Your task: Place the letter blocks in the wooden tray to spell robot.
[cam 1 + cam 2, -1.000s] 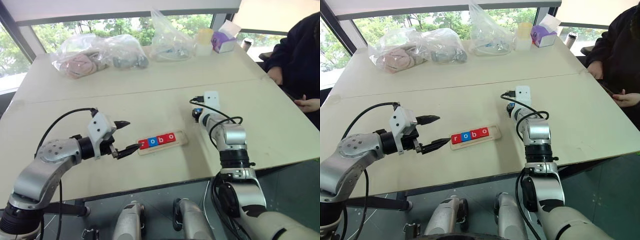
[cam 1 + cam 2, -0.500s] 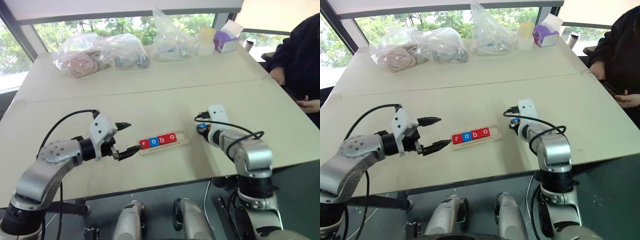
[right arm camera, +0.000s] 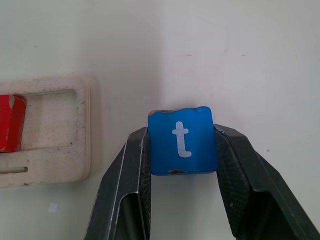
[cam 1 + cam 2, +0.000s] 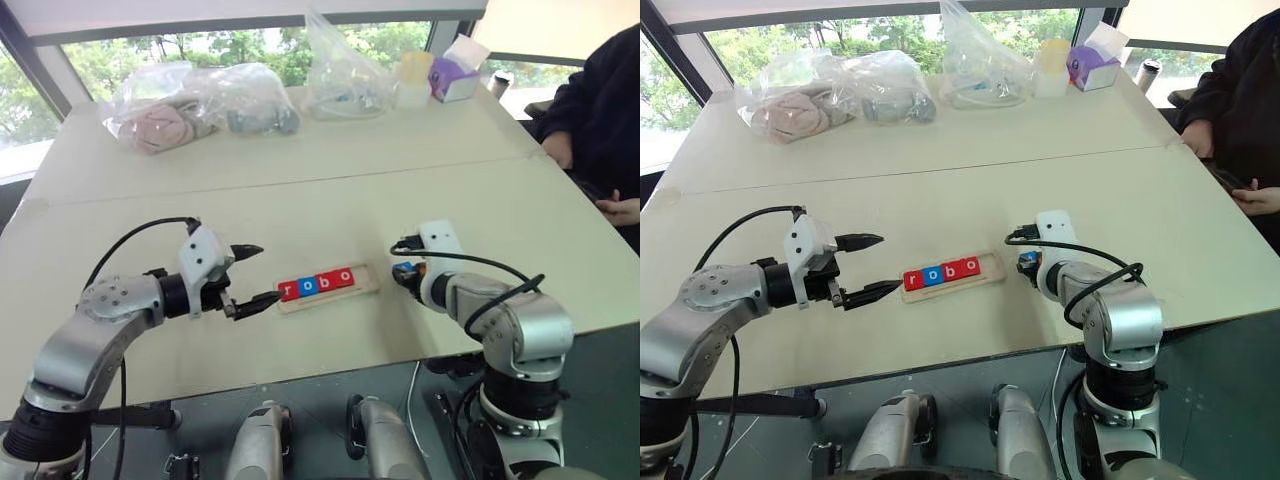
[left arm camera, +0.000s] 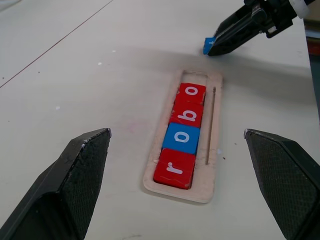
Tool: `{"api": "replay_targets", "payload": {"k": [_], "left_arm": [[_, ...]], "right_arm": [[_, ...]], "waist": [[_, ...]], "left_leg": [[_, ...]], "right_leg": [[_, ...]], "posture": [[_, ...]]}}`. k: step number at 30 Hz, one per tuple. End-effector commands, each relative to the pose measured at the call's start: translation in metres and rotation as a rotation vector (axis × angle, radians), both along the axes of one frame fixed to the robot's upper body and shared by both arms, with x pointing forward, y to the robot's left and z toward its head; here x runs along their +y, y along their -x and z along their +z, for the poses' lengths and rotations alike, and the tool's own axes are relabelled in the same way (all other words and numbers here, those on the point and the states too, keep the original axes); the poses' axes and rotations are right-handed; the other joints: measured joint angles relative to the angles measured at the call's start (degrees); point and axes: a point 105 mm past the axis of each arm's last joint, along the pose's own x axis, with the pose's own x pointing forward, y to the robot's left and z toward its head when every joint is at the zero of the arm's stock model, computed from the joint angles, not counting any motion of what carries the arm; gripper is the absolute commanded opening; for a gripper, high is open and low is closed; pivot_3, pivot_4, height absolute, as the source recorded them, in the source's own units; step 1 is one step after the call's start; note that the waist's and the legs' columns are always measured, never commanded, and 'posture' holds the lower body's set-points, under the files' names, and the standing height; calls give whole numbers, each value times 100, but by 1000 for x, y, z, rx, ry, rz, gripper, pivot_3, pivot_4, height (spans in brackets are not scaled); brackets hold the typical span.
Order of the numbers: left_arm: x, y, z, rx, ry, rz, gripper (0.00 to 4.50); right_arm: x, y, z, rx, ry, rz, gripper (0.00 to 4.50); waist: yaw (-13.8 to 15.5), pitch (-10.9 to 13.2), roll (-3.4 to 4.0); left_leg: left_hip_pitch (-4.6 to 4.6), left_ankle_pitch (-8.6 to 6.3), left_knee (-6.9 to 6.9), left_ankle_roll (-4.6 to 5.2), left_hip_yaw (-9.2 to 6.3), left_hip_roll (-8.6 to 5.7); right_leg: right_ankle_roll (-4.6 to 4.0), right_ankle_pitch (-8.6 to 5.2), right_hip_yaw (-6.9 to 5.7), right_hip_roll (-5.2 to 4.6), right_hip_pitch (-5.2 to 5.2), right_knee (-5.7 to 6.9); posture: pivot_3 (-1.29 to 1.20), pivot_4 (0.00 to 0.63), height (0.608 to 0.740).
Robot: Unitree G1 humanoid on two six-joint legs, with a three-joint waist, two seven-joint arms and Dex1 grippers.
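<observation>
Pale tabletop [image 4: 330,190] fills the middle of the head views, with windows along the top of the frame and plastic bags [image 4: 200,105] lined up at the far edge. Near the centre lies the wooden tray [image 4: 328,287], its long axis running left to right and tilted slightly upward toward the right. Four letter blocks [image 5: 181,135] sit in its slot reading r, o, b, o — red, blue, red, red — with the letters upright toward the near edge, and the slot's right end [image 3: 52,117] stands empty. Just right of the tray, the right gripper [image 3: 182,142] is clamped on the blue t block [image 3: 182,140], one finger against each side, the letter facing the wrist camera. At centre left, the left gripper [image 4: 248,274] has its fingers [image 5: 75,180] spread wide and holds nothing; its tips point at the tray's left end, close but apart from it. Bare table lies all around the tray. A person's dark sleeve [image 4: 600,110] shows at the right edge of the frame.
</observation>
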Motion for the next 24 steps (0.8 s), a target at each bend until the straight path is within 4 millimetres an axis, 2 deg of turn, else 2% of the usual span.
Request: {"api": "replay_targets", "payload": {"k": [1,3,6,7,8,12,15,17,18,21,24], "left_arm": [[-3,1,9,-49,-4,-19,4500],[-2,2,9,-48,-6,-20,4500],[0,2,9,-47,-11,-15,4500],[0,2,9,-48,-12,-13,4500],[0,2,9,-48,-11,-12,4500],[1,1,10,-52,-9,-8,4500],[0,0,10,-55,-8,-8,4500],[0,-1,11,-56,-9,-11,4500],[0,-1,11,-57,-11,-13,4500],[1,-2,13,-63,-16,-16,4500],[2,-2,15,-68,-23,-12,4500]], "right_arm": [[-1,-6,7,-51,1,-5,1182],[2,-6,7,-32,-19,47,2245],[12,-2,16,4,-42,243,3572],[9,-2,23,-1,-27,310,4157],[6,-2,27,-4,-15,349,4460],[-14,-9,51,-108,137,601,4460],[-20,-12,59,-225,266,827,4460],[-34,-2,41,-163,357,1058,4460],[-42,-3,34,-147,405,1118,4460],[-58,-22,25,-134,476,1149,4460],[-61,-33,21,-116,466,1175,4460]], "waist": [[-1,0,0],[-4,0,0],[-8,0,0],[-5,1,-1],[-1,1,-1],[5,2,-3],[-4,4,-7],[-4,4,-8],[0,4,-9],[2,5,-11],[-21,6,-12]], "left_leg": [[0,0,-3,0,0,0],[0,1,-6,1,0,1],[4,2,-4,2,1,2],[5,2,-1,2,1,2],[6,2,1,2,-1,2],[8,1,1,1,-3,0],[8,0,-2,1,-4,-8],[9,1,-4,2,-2,-14],[9,1,-4,2,-3,-15],[14,2,2,3,2,-15],[16,4,10,1,8,-14]], "right_leg": [[0,0,0,2,-2,0],[2,-2,0,5,-5,2],[8,-5,0,6,-4,5],[8,-5,1,5,-2,5],[8,-5,0,4,1,4],[8,-7,0,2,5,-4],[12,-9,0,5,6,-8],[13,-9,1,9,5,-8],[14,-10,0,10,6,-7],[14,-9,0,13,14,-5],[12,-7,2,11,13,-4]], "posture": [[0,150,725],[0,150,725],[0,150,725],[0,150,725],[0,150,725],[0,150,725],[0,150,725],[0,150,725],[0,150,725],[0,150,725],[0,150,725]]}}
